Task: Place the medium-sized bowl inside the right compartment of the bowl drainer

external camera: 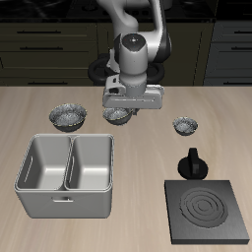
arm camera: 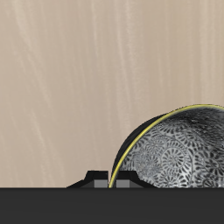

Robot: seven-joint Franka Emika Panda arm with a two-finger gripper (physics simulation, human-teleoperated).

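The medium-sized bowl (external camera: pixel 118 116), silver-grey with a speckled inside, sits in the middle of a row of three bowls, behind the bowl drainer (external camera: pixel 67 197). My gripper (external camera: pixel 120 109) is right down on it. In the wrist view the bowl (arm camera: pixel 179 153) fills one side, and its thin rim runs between the two fingertips of my gripper (arm camera: pixel 114 180), which stand close together and shut on it. The bowl looks level with the other bowls, at or just above the table. The drainer is a light-grey tub with two deep basins, both holding nothing.
A wider speckled bowl (external camera: pixel 69 116) lies to one side of the gripper and the smallest bowl (external camera: pixel 184 125) to the other. A black stove knob (external camera: pixel 192 162) stands behind a dark square burner plate (external camera: pixel 207 209) near the table's front edge.
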